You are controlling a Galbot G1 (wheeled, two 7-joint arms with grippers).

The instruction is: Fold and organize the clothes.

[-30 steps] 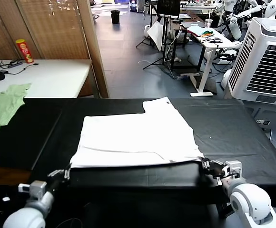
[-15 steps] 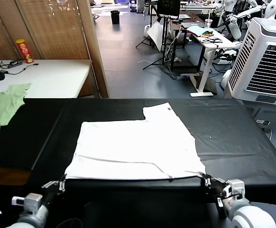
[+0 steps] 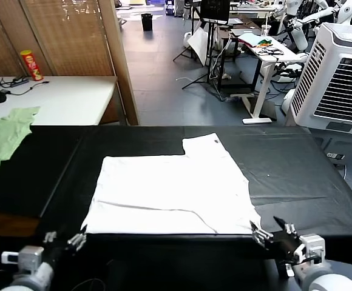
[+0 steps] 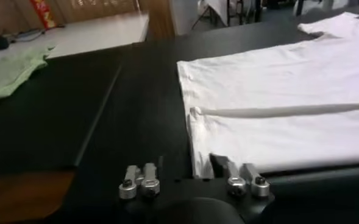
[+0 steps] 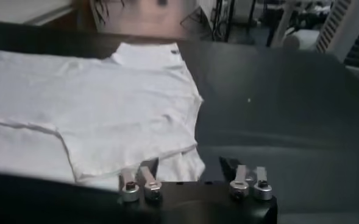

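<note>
On the black table (image 3: 297,176), the white T-shirt (image 3: 173,191) lies flat, partly folded, with one sleeve (image 3: 203,143) projecting at the far edge and a fold crease running across the near portion. Left gripper (image 3: 64,240) sits at the near table edge, just beside the shirt's near-left corner; fingers spread wide, nothing between them. In the left wrist view the left gripper (image 4: 188,181) has the corner of the shirt (image 4: 277,103) lying just ahead of one finger pair (image 4: 240,176), the other pair (image 4: 139,181) over bare black cloth; cannot tell whether the fabric touches the finger or only lies close. Right gripper (image 3: 274,233) sits at the near edge beside the shirt's near-right corner, fingers also spread wide and empty. In the right wrist view the right gripper (image 5: 191,181) shows the shirt hem (image 5: 167,167) reaching to just ahead of one finger pair (image 5: 136,182), the opposite pair (image 5: 247,181) over bare table. Shirt (image 5: 88,103) extends away from both sets of fingers toward the far side. A pale green garment (image 3: 3,136) lies well apart, beyond the left gripper's side, partly on a white table (image 3: 73,97) carrying a red can (image 3: 31,65)
</note>
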